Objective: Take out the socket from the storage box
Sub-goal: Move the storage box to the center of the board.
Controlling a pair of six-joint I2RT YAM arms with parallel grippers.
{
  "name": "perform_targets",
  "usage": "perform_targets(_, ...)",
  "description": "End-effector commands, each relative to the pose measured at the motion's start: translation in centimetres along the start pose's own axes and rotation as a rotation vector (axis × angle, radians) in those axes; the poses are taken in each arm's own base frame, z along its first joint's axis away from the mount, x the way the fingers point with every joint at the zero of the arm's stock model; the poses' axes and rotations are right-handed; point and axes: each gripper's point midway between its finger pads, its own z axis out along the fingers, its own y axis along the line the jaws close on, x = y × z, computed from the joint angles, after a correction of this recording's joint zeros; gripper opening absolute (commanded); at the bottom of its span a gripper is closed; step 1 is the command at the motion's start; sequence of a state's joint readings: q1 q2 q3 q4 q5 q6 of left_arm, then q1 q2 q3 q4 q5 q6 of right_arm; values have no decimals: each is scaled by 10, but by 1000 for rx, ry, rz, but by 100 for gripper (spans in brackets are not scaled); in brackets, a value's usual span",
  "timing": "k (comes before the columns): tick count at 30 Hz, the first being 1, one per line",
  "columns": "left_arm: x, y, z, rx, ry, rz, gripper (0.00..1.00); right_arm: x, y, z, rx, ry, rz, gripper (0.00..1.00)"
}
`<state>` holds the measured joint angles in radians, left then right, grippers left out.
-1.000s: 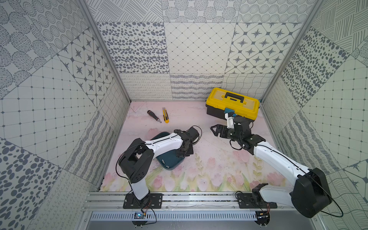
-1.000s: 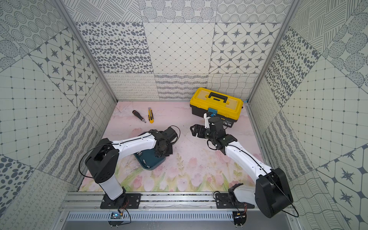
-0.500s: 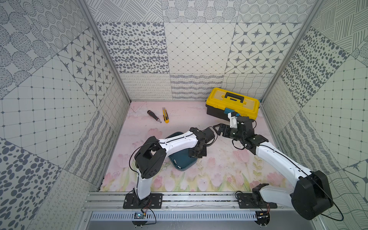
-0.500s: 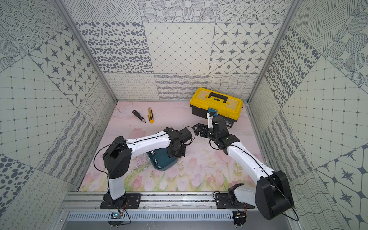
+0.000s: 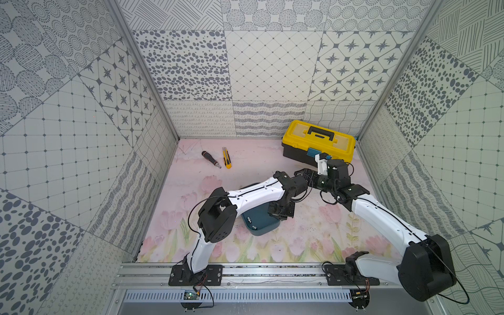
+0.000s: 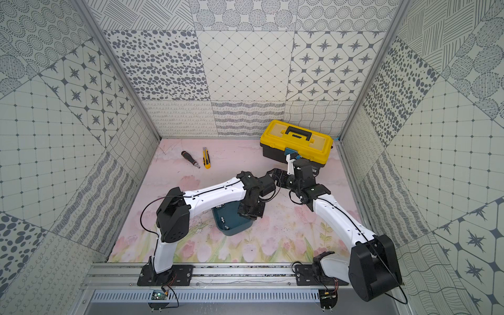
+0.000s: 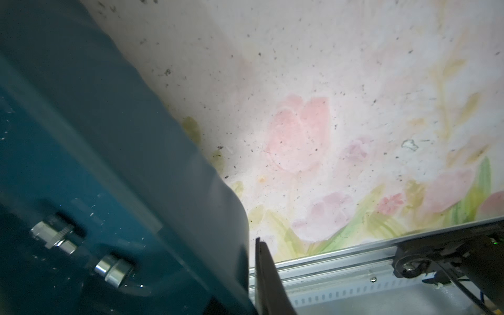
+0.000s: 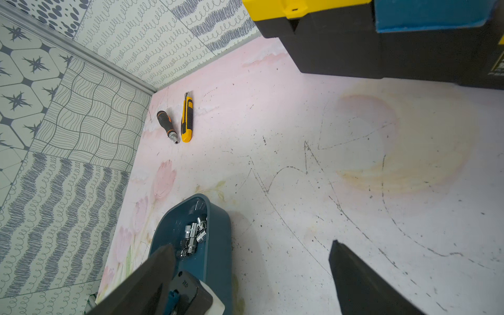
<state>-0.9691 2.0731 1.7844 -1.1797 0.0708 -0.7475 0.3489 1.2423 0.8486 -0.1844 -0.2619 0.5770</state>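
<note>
The left gripper (image 5: pixel 281 214) was clamped shut on the rim of the box (image 8: pixel 218 245), apparently to drag it to the right across the mat, with the sockets (image 8: pixel 192 237) lying loose inside, while the right gripper (image 8: pixel 251 245) hung just beside it, jaws wide apart, seemingly ready to reach in

My storage box (image 5: pixel 261 227), a shallow, lidless dark teal-blue plastic tub with rounded corners and a raised rim, sits on the floral mat (image 5: pixel 300 245), around the middle and nearer the front edge than the back. Inside lie my loose chrome sockets (image 8: pixel 192 237): several bunched against one long wall, two more by a rounded corner.
</note>
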Motion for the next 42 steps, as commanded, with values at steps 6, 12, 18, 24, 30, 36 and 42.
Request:
perform_targets(6,25,3,5,-57,110,144,0,-2,4,0,-29,-9,6,94)
perform_targets(12,29,5,10,-98,119,196,0,-1,3,3,-27,0,12,94)
perform_targets(18,20,12,33,-133,86,232,0,-1,1,4,-23,3,18,94)
perform_targets(24,12,22,47,-175,36,249,0,-1,1,6,-26,8,17,93)
perform_targets(30,8,28,47,-172,-29,260,22,0,1,8,-27,12,24,93)
perform_targets(36,5,32,31,-178,-86,252,44,0,0,8,-26,11,24,93)
perform_targets(42,-3,44,-3,-194,-186,207,54,1,1,8,-30,11,25,92)
